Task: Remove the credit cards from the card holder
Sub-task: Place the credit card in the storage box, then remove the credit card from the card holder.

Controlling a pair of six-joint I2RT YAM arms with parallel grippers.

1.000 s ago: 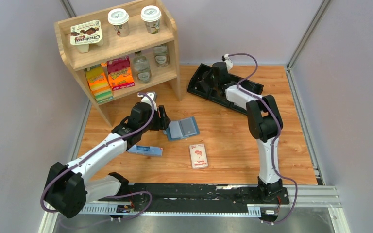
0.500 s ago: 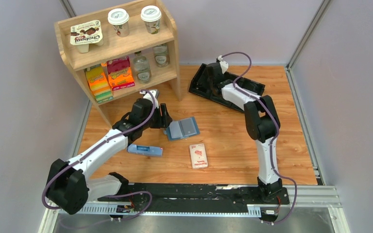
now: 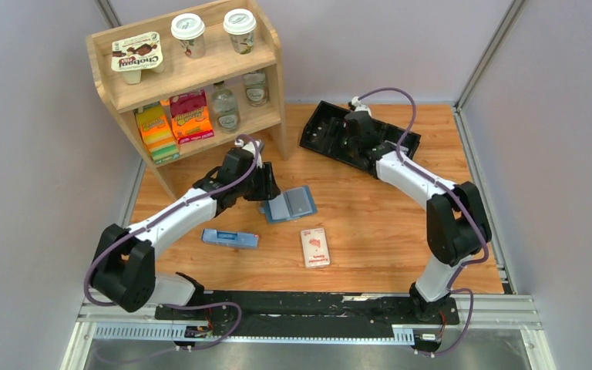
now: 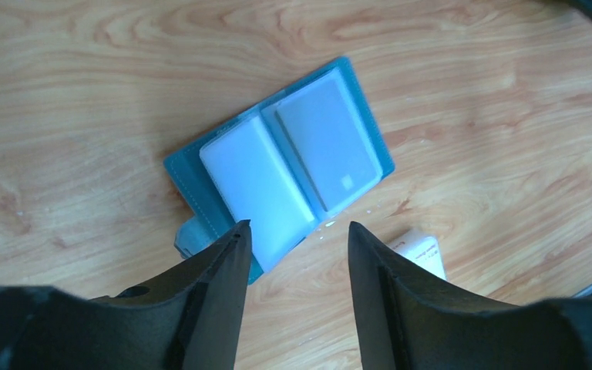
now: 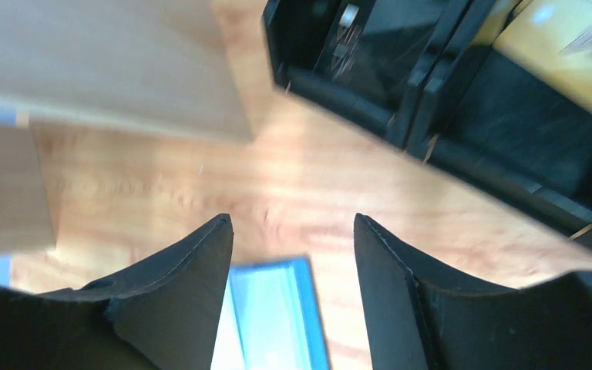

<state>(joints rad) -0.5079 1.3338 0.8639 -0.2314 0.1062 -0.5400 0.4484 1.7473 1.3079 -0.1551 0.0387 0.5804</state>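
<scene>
1. Card holder (image 3: pixel 291 204) lies opened flat mid-table (image 3: pixel 385 223), both panels up. The credit cards (image 4: pixel 327 146) are tucked in its sleeves, probably so they can slide out sideways.
2. Left gripper (image 4: pixel 297 231), jaws apart and empty, hovers at its 9 o'clock edge.
3. Right gripper (image 5: pixel 293 223), likewise spread, hangs at 1 o'clock near the black tray (image 3: pixel 317 131).
4. There is free room at 3 o'clock; a white pack (image 3: pixel 315 247) crowds 5.

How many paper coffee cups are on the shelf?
2: left cup and right cup, side by side on top of the shelf. None seem hidden.
</scene>
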